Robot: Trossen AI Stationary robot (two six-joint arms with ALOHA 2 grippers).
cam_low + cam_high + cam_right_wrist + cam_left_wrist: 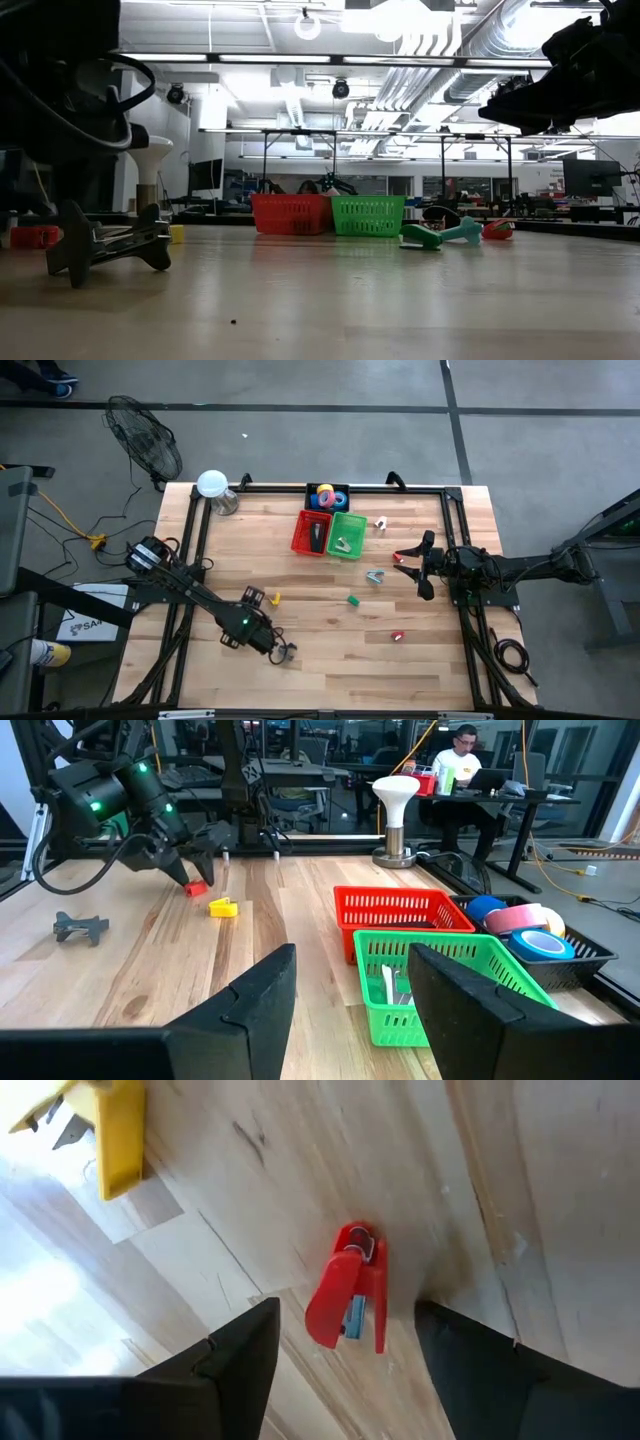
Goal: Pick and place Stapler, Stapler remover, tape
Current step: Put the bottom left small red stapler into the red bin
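Note:
My left gripper (345,1308) is open and hovers over the near-left part of the table (253,598). Its fingers stand on either side of a small red stapler-like piece (350,1290) that lies flat on the wood, untouched. My right gripper (350,970) is open and empty, held above the table's right side (420,565), near the green basket (440,975). The black stapler (318,536) lies inside the red basket (303,532). The tape rolls (520,925) sit in a black tray (340,490) at the far edge. A dark staple remover (284,652) rests on the wood near my left arm.
A small yellow piece (118,1135) lies close to my left gripper. Green (352,600), red (397,635) and grey (375,576) pieces are scattered mid-table. A white lamp-like stand (213,486) is at the far left corner. A black frame borders the table, and a person (460,760) sits beyond it.

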